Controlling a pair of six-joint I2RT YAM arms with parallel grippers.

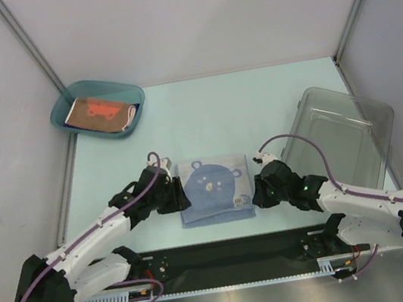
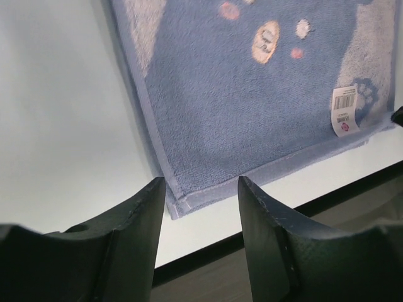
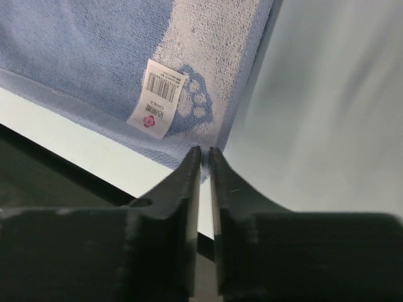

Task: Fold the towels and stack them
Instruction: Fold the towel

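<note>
Tabletop pale, walls grey, towel blue, left hand spread, right hand closed.

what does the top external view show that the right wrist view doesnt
Only top external: the teal tray holding a brown-red towel, the clear bin, and the left gripper. Only right wrist: the barcode on the label, a paw print, and the thin gap between the fingers of the right gripper, at a corner of the light blue towel. Both: that towel and the right gripper.
</note>
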